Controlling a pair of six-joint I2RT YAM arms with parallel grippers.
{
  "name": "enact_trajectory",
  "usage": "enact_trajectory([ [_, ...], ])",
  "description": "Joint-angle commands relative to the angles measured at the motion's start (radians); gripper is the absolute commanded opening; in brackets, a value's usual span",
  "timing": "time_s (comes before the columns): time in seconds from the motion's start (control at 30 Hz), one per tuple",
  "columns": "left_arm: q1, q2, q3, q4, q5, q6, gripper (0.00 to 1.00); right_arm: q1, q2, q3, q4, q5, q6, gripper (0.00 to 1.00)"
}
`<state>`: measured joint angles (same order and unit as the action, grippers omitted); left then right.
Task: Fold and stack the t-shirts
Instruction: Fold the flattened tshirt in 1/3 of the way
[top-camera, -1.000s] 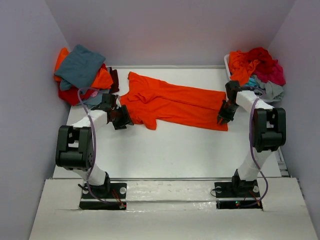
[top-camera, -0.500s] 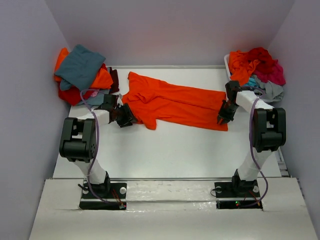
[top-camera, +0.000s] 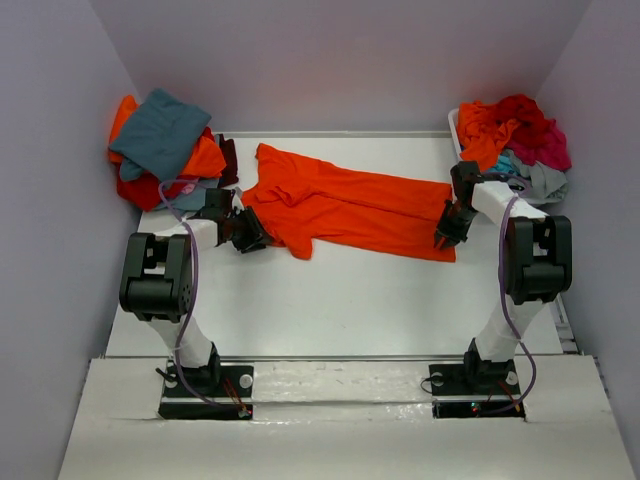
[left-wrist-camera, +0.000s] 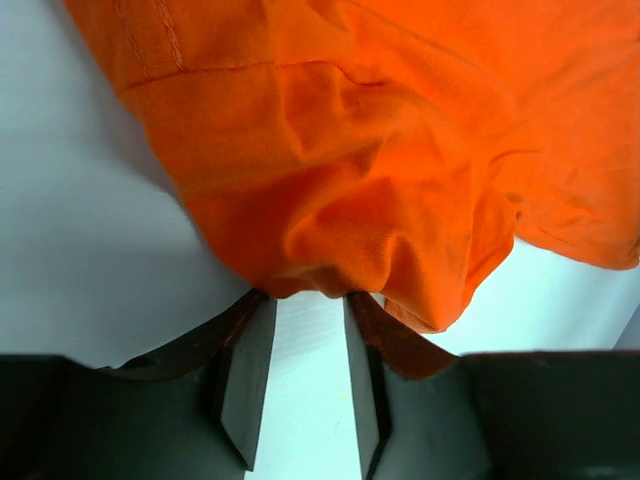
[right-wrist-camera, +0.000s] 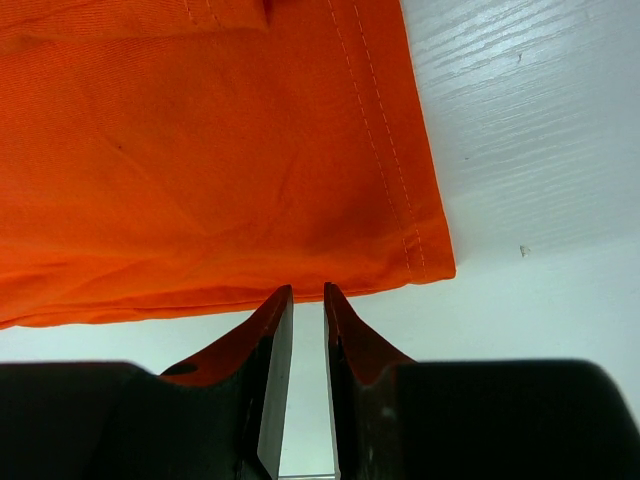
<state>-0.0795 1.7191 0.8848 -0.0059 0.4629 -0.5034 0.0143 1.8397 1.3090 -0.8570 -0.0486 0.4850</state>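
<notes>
White tabletop and pale walls framed the scene. At the left gripper the jaws stood apart, bare table showing between them, with a bunched sleeve end of the orange t-shirt pressed up against the tips. No cloth could be seen between the fingers. The right gripper showed only a narrow slit, its tips touching the long side edge near a corner; whether it had nipped that edge I could not tell. Between the two arms the shirt lay stretched across the table's far half, apparently folded lengthwise into a long band. Further out, a stack of finished shirts sat at the far left. A tumbled heap waited at the far right, so most of the job seemed left.
</notes>
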Motion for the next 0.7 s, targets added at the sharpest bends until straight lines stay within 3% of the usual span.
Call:
enact_trajectory([
  [0.0,0.007,0.004,-0.01,-0.002,-0.027,0.016,0.43,-0.01,0.023,-0.014,0.013,0.004,-0.005,0.25],
  [0.67,0.007,-0.009,0.019,-0.057,-0.075,0.052,0.14,-0.01,0.018,-0.022,0.019,0.0,-0.005,0.25],
])
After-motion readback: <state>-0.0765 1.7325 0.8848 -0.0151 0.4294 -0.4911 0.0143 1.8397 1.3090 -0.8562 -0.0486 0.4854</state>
